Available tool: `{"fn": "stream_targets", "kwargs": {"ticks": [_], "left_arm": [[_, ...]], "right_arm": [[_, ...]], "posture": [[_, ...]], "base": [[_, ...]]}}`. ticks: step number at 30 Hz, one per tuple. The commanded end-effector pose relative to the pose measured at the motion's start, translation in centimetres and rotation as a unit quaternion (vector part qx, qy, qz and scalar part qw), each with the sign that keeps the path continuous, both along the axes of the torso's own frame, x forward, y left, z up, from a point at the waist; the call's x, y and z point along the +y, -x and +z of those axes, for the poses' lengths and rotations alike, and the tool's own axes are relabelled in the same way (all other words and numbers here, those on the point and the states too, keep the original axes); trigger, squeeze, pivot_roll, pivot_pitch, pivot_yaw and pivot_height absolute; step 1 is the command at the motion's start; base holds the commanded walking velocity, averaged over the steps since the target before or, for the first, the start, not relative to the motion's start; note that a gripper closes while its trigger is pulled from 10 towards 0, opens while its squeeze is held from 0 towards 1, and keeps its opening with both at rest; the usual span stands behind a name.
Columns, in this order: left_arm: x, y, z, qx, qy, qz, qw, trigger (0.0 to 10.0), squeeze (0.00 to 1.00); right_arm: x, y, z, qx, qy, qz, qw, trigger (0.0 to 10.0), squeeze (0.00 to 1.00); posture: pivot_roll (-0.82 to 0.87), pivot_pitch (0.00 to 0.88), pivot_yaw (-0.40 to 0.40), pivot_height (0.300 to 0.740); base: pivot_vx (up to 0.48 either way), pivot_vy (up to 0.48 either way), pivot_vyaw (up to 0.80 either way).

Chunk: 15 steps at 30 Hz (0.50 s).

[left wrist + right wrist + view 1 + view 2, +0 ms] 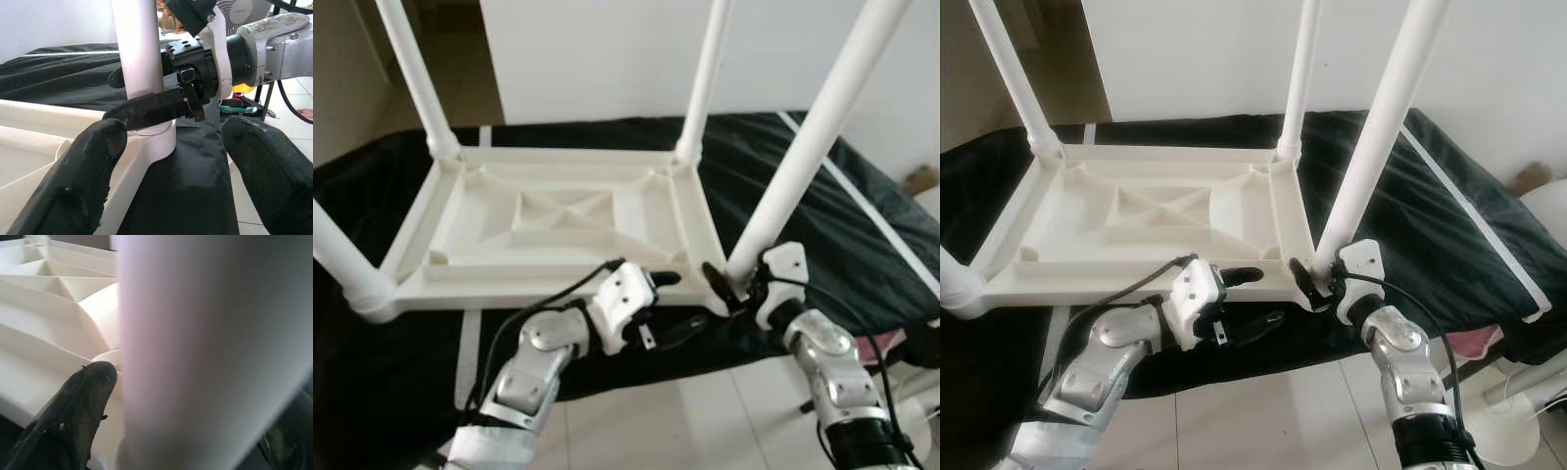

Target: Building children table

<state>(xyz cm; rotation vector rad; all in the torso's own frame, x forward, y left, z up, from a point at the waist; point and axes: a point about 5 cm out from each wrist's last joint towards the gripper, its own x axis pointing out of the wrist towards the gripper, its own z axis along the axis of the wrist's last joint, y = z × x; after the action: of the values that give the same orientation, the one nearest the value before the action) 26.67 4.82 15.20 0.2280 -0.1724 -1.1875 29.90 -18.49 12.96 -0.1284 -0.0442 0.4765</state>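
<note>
A white plastic children's table (548, 291) lies upside down on a black cloth, its legs pointing up. My right gripper (729, 279) is open around the base of the near right leg (803, 147), where the leg meets its corner socket. One finger crosses the front of the leg and the other sits behind it. In the right wrist view the leg (195, 352) stands between a dark finger (78, 406) and the other at the frame's edge. My left gripper (680, 305) is open beside the table's front rim, just left of that corner, holding nothing. Its fingers (83, 181) frame the leg base.
The black cloth (862, 225) covers a low wide surface with white stripes. A white wall rises behind it. A white fan (1528, 431) and a pink item (1474, 343) stand on the tiled floor to the right. The far left leg (416, 73) and far right leg (705, 78) rise behind.
</note>
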Motion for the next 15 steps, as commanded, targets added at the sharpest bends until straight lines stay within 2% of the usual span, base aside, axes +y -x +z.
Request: {"fn": "stream_targets", "kwargs": {"ticks": [1,2,4,5,6,15], "left_arm": [[0.2,-0.7,0.1,-0.012,0.012,0.064,0.998,10.0,0.00],[0.2,-0.7,0.2,-0.013,0.012,0.063,0.998,10.0,0.00],[0.2,-0.7,0.2,-0.013,0.012,0.063,0.998,10.0,0.00],[0.3,-0.7,0.2,-0.014,0.011,0.063,0.998,10.0,0.00],[0.3,-0.7,0.2,-0.015,0.011,0.063,0.998,10.0,0.00],[0.2,-0.9,0.4,-0.019,0.013,0.064,0.998,10.0,0.00]], "right_arm": [[-0.1,-0.1,-0.2,0.007,0.008,0.032,0.999,10.0,0.00],[-0.1,-0.1,-0.3,0.011,0.019,0.048,0.999,5.4,0.00],[-0.1,-0.1,-0.4,0.013,0.028,0.058,0.998,5.4,0.00],[-0.1,-0.1,-0.5,0.015,0.030,0.063,0.997,1.6,0.00],[-0.3,-0.1,-0.6,0.017,0.034,0.067,0.997,0.0,0.00],[-1.0,0.1,-1.2,0.034,0.039,0.075,0.996,0.0,0.00]], "posture": [[-0.01,0.030,-0.049,0.740],[-0.01,0.029,-0.049,0.740],[-0.01,0.030,-0.049,0.740],[-0.01,0.030,-0.050,0.740],[0.00,0.031,-0.051,0.740],[-0.01,0.028,-0.054,0.740]], "base": [[0.000,0.000,0.00],[0.000,0.000,0.00],[0.000,0.000,0.00],[0.000,0.000,0.00],[0.000,0.000,0.00],[0.000,0.000,0.00]]}}
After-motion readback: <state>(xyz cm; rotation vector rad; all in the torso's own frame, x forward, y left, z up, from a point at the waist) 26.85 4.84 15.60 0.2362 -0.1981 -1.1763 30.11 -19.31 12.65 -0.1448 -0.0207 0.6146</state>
